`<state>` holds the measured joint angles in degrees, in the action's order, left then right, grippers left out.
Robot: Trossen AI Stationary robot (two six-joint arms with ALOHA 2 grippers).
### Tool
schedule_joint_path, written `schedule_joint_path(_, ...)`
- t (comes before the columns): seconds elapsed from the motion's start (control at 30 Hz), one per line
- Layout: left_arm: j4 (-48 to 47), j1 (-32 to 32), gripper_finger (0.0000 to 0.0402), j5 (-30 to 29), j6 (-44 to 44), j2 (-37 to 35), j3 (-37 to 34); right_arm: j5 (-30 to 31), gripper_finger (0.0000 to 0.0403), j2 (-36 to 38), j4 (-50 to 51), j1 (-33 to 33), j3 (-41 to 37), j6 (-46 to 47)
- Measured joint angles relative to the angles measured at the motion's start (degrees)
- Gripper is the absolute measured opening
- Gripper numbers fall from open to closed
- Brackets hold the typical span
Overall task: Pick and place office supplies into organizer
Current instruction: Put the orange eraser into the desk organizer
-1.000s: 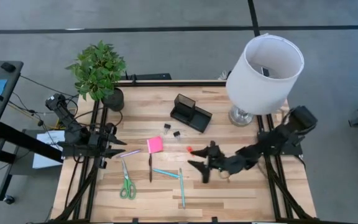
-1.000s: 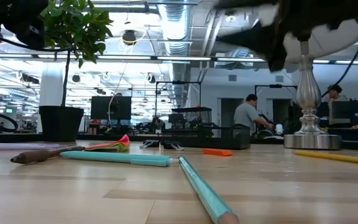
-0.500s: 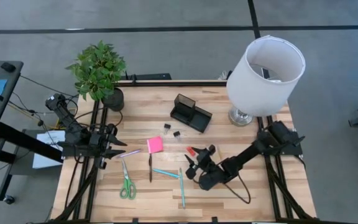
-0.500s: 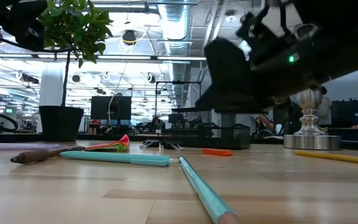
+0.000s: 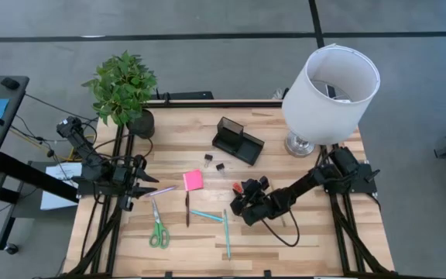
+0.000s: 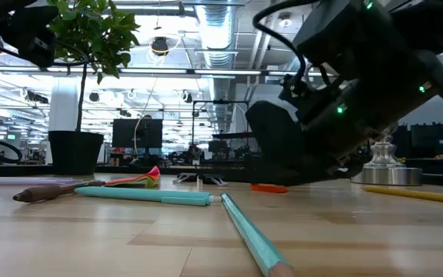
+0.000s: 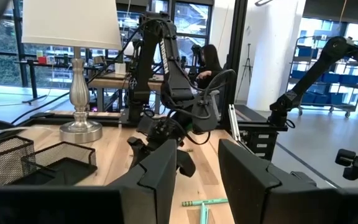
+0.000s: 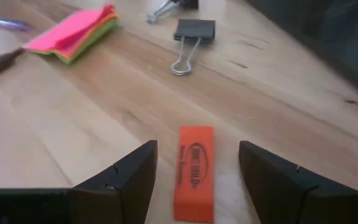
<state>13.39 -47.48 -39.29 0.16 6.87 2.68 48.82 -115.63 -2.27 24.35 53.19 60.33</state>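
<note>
— Where's the right gripper (image 8: 194,171) now?

— Low over the bench (image 5: 285,248), jaws wide apart, with the red eraser (image 8: 193,173) lying flat between them. Neither finger touches it.

— And past the jaws?

— Just ahead lies a black clip (image 8: 191,37), with a second clip (image 8: 169,6) a bit farther on. Off to one side ahead is the pink sticky-note pad (image 8: 73,34). The black organizer (image 5: 237,140) stands well beyond, near the white lamp (image 5: 327,89).

— The left gripper (image 5: 147,184)?

— It hangs at the bench's left edge, jaws partly apart, holding nothing. The scissors (image 5: 158,227) lie near it, and a black pen (image 5: 186,208) and 2 teal pens (image 5: 217,225) between the 2 arms.
</note>
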Motion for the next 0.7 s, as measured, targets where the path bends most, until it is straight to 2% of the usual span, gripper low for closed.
schedule_joint_path(0.3, -1.3, 0.0, 0.0114, 0.0, 0.0, 0.0, 0.0, 0.2, 0.0220, -0.8, 3.5, -0.8, 0.2, 4.4)
schedule_joint_path(0.47, -4.1, 0.0, 0.0114, 0.0, -1.0, 0.0, 0.0, 5.0, 0.0220, -5.5, 0.0, 0.0, 0.7, 4.8)
schedule_joint_path(0.7, -7.6, 0.0, 0.0114, -0.1, -4.2, 0.0, 0.0, 11.7, 0.0220, -9.5, 0.2, 2.5, 3.2, 1.8)
